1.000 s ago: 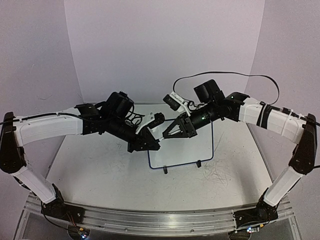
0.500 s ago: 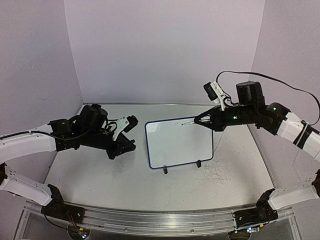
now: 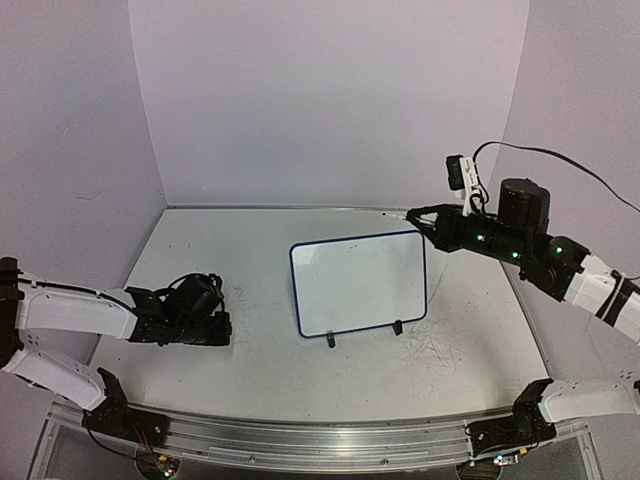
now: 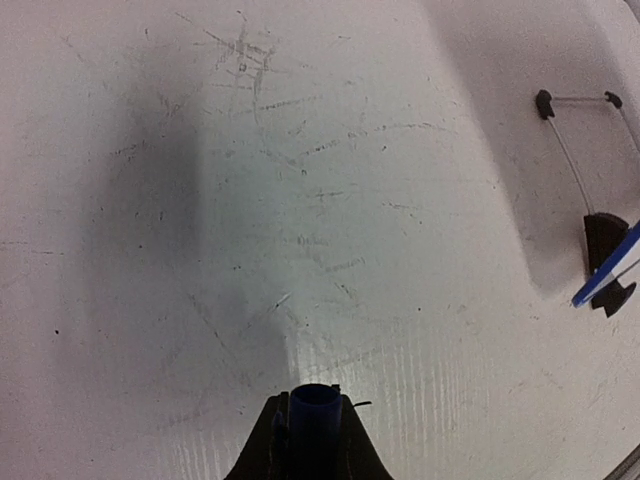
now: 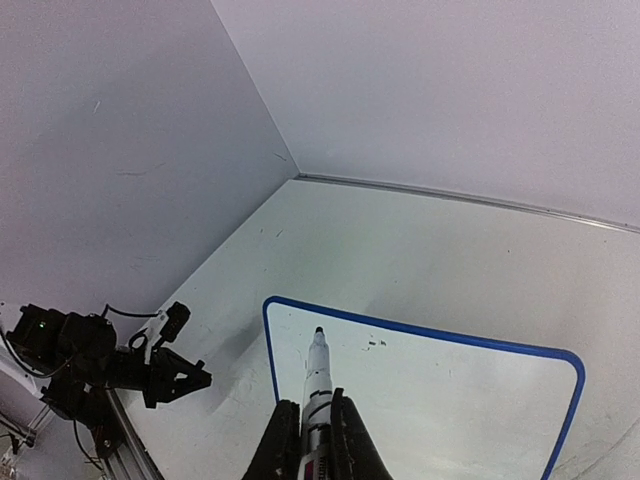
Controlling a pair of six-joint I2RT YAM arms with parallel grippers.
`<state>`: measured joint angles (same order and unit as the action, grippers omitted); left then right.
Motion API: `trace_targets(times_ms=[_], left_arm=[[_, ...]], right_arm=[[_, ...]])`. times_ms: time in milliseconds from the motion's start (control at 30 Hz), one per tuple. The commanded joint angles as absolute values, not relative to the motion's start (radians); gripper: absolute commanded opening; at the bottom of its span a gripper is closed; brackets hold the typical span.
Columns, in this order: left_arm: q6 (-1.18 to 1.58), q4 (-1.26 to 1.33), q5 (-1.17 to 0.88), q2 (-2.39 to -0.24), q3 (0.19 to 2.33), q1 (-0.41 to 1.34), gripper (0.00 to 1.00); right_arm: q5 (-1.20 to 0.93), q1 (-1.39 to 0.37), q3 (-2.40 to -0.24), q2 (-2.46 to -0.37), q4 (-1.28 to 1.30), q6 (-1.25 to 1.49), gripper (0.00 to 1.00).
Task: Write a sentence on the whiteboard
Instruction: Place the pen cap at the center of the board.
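The whiteboard, white with a dark blue rim and two black feet, stands at mid-table. No sentence is in view; its face carries only a few dark specks. My right gripper hovers by the board's upper right corner, shut on a white marker whose black tip points over the board's top left area, above the surface. My left gripper lies low over the table at the front left, well away from the board. It is shut on a blue marker cap. One blue board corner and a foot show at that view's right edge.
Grey scribble scratches mark the tabletop in front of the board's right side. Purple walls close the back and sides. An aluminium rail with both arm bases runs along the near edge. A black cable loops above my right arm.
Both grippers met over the board's left part a second ago. They have parted: the left dropped to the front-left table with the cap, the right pulled back right with the marker.
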<state>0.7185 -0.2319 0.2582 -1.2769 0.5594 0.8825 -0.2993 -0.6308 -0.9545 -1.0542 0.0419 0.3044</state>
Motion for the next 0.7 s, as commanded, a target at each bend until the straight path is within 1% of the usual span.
trace_targets(times_ms=[0,67,233,333,433,500,600,667], left_arm=[[0.867,-0.138,0.278,-1.332,0.550,0.881,0.05],[0.889,-0.125,0.275,-1.366,0.546,0.881,0.09],[0.905,-0.095,0.254,-1.438,0.552,0.882,0.13],[0.889,-0.093,0.246,-1.458,0.558,0.882,0.20],[0.876,-0.097,0.245,-1.446,0.555,0.882,0.28],[0.878,-0.097,0.249,-1.416,0.541,0.882,0.38],[0.880,-0.100,0.253,-1.345,0.526,0.882,0.47],[0.869,-0.119,0.252,-1.291,0.534,0.882,0.57]], right_arm=[[-0.277,-0.634,-0.918,-1.031,-0.056,0.303,0.00],[-0.302,-0.634,-0.910,-1.033,-0.062,0.288,0.00],[-0.345,-0.634,-0.904,-1.052,-0.088,0.253,0.00],[-0.375,-0.634,-0.907,-1.069,-0.105,0.248,0.00],[-0.406,-0.634,-0.896,-1.077,-0.126,0.254,0.00],[-0.421,-0.635,-0.887,-1.078,-0.129,0.256,0.00],[-0.429,-0.635,-0.880,-1.074,-0.124,0.255,0.00],[-0.439,-0.635,-0.875,-1.073,-0.120,0.252,0.00]])
